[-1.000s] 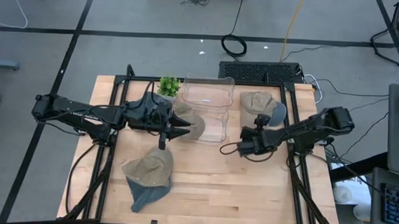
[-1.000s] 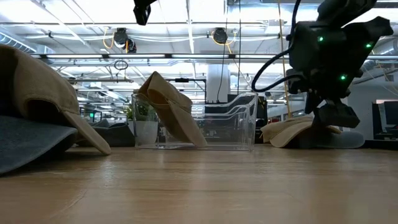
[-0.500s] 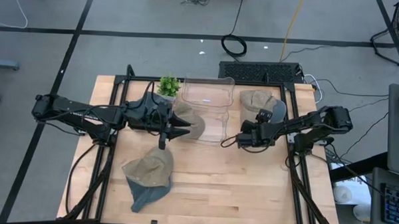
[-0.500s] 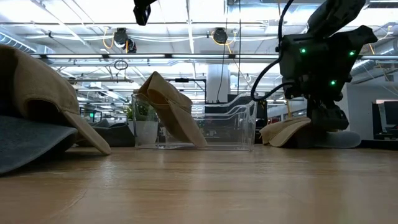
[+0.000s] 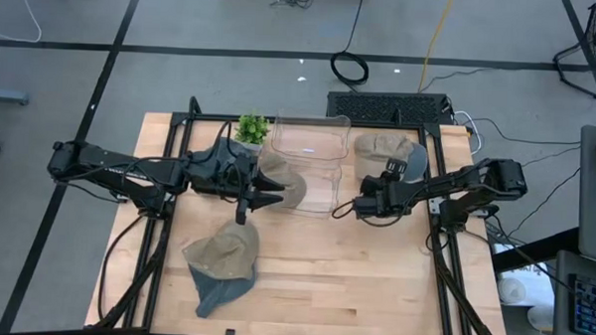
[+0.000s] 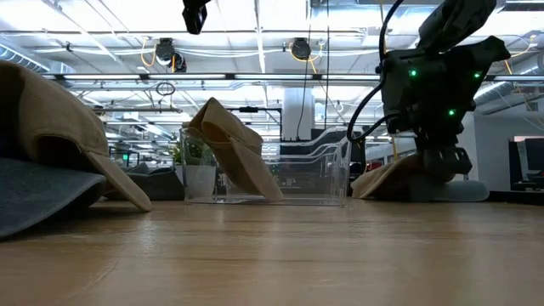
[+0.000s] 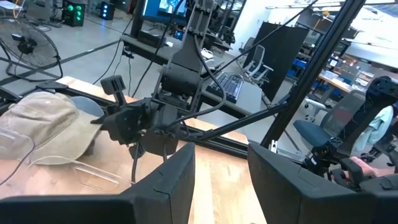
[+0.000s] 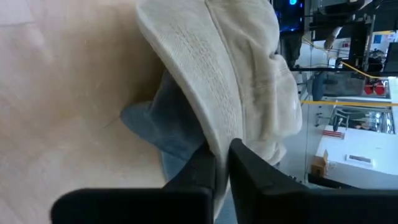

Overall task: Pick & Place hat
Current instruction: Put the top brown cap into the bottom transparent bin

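Right hand [image 5: 394,174]: fingers pinching the rim of the tan hat [image 5: 382,149], low at the table [image 5: 324,278].
Tan hat: just beyond the hand, beside the clear bin [image 5: 309,148].
Left hand [image 5: 273,194]: fingers spread, above the bin's other side.

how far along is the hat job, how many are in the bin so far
One hat already leans inside the clear bin. In hand: the right tool is pinched on the edge of the hat beside the bin; the right wrist view shows its fingers closed on the fabric, hat not yet lifted clear. Left: the hat at the table's front lies untouched. The left tool hangs open beside the bin.
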You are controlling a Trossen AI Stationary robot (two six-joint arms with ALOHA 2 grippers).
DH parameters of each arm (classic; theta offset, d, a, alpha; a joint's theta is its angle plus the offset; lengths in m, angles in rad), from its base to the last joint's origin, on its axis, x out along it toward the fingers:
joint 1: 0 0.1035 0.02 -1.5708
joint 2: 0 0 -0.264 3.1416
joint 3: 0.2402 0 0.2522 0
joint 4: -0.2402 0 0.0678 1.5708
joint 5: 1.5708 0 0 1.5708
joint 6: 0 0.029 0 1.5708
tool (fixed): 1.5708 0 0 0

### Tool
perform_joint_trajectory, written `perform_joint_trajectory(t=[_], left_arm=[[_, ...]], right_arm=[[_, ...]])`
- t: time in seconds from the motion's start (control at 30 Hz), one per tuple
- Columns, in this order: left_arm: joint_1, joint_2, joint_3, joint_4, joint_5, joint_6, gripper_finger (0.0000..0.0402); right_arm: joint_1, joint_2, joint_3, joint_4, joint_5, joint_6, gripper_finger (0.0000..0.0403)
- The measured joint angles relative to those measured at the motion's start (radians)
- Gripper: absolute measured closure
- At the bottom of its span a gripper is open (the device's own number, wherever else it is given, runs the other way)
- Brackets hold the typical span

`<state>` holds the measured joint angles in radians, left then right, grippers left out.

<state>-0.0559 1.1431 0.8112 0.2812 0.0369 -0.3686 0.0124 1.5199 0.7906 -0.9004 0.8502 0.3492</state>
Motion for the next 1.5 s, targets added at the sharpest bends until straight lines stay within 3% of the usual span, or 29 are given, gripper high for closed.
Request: perform_joint_trajectory(t=[0.3, 0.5, 0.77, 1.3, 1.5], left_arm=[[0.0, 0.0, 0.0, 0.0, 0.0, 0.0, 0.0245], [0.0, 0.0, 0.0, 0.001, -0.003, 0.0, 0.0245], [0.0, 0.0, 0.0, 0.0, -0.003, 0.028, 0.0245], [0.0, 0.0, 0.0, 0.003, -0.025, 0.033, 0.0245], [0.002, 0.0, 0.0, 0.006, -0.039, 0.033, 0.0245]], right_arm=[[0.034, -0.047, 0.024, -0.057, -0.02, 0.041, 0.0401], [0.067, -0.1, 0.096, -0.269, -0.005, 0.159, 0.0403], [0.11, -0.167, 0.183, -0.47, 0.097, 0.287, 0.0402], [0.114, -0.261, 0.306, -0.62, 0.234, 0.285, 0.0402], [0.114, -0.3, 0.349, -0.644, 0.345, 0.231, 0.0402]])
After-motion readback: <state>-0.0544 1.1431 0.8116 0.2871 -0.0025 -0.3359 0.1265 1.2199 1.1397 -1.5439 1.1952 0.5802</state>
